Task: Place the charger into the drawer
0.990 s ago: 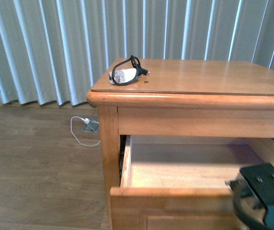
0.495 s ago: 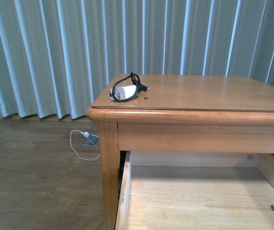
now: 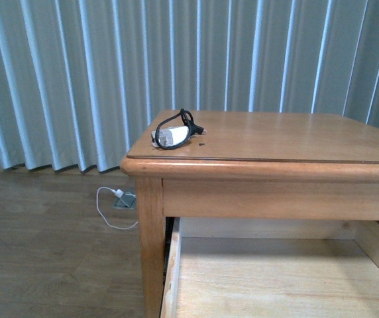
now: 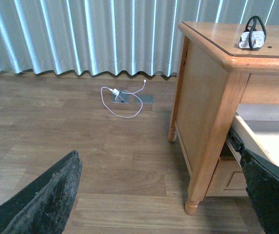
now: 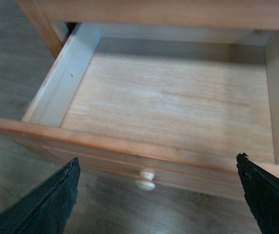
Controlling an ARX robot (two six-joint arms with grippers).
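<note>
Under the wooden surface (image 3: 275,136) the drawer (image 5: 105,144) is pulled right out, pale planks showing. Charger (image 3: 171,137) sits up top near the front left corner, black cable looped round it. Both jaws are spread wide, gripping nothing: right jaws over the drawer front, left jaws low above the floor (image 4: 81,126). The charger is well apart from both.

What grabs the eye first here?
The drawer stands wide open, pale plank interior bare. The charger, black cable looped around it, sits on the table top near its front left corner. A white plug and cable lie on the floor by the curtains.
</note>
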